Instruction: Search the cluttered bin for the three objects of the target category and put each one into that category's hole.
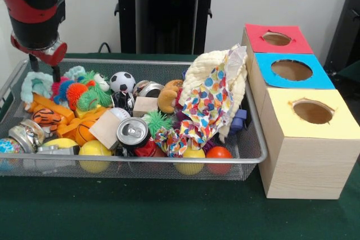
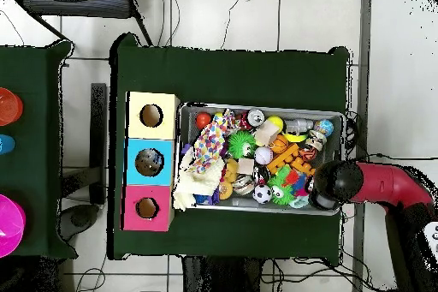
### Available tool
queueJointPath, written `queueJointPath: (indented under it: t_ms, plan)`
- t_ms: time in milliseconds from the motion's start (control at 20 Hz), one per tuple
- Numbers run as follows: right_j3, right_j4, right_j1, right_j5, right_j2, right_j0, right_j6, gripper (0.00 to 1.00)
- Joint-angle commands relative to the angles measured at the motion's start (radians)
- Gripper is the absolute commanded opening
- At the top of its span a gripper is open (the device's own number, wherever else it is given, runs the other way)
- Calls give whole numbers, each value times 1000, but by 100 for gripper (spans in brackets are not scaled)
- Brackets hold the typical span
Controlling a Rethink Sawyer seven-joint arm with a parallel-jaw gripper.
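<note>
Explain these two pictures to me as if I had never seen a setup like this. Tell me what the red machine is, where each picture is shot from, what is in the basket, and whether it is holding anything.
The red and black machine is a robot arm. One picture faces it from across the table; the other looks straight down from above.

On the green table stands a wire mesh bin full of small things: a soccer ball, a drinks can, a wooden block, spiky rubber toys, yellow and orange balls, and a spotted cloth draped over the heap.

Beside the bin sit three wooden boxes with a round hole in each top: red, blue and yellow. Things get dropped into those.

The gripper hangs over one end of the bin. I see nothing in it, and it is open.
</note>
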Motion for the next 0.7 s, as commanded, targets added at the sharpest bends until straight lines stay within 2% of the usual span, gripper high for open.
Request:
queueJointPath:
  t_ms: [50, 450, 700]
  plan:
    - [-101, -95, 114, 89, -38, 22, -221, 100]
    - [-173, -107, 236, 38, -53, 23, -181, 100]
    - [-180, -99, 275, 20, -60, 13, -178, 100]
